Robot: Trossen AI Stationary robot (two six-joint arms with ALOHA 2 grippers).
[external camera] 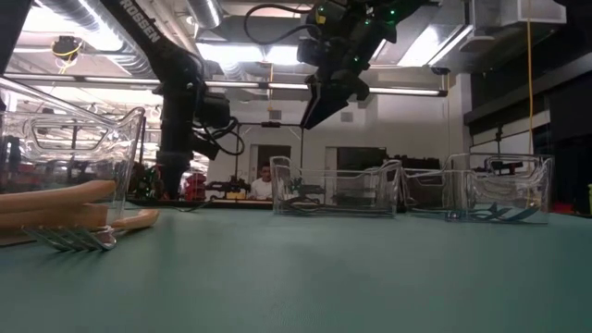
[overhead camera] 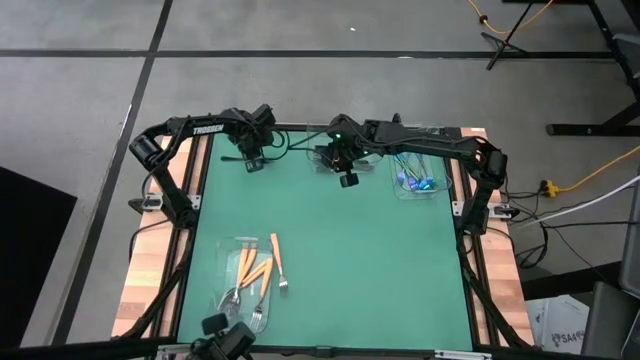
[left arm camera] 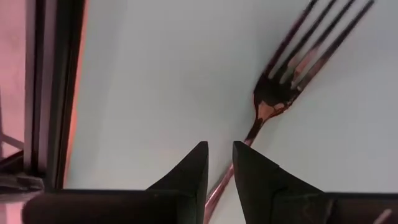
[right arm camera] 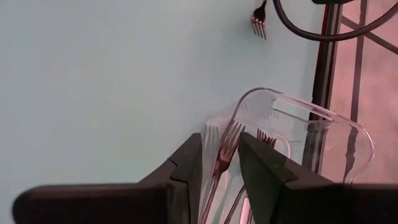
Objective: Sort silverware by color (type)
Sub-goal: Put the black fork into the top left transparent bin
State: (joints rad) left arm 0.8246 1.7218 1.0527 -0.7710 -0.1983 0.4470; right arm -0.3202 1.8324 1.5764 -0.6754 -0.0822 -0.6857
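The right claw [right arm camera: 219,163] is part open and empty above a clear tray [right arm camera: 323,134] of black forks. The left claw [left arm camera: 219,163] is part open just above a black fork [left arm camera: 283,87] on the surface [overhead camera: 340,250]. Orange-handled forks [overhead camera: 258,270] fill the near tray [overhead camera: 226,285]; blue utensils [overhead camera: 415,181] fill the far-right tray [overhead camera: 440,160].

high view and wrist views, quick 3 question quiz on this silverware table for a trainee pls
1. True or false: the blue utensils lie in a clear tray on the right arm's side of the mat.
2. Which kind of silverware is in the clear tray farthest from both pincers? A all-black, B orange-handled, C blue.
3. Name the thing lying on the mat at the left pincer.

Key
1. True.
2. B: orange-handled forks; one more lies just outside that tray.
3. A dark fork, its handle running towards the pincer.
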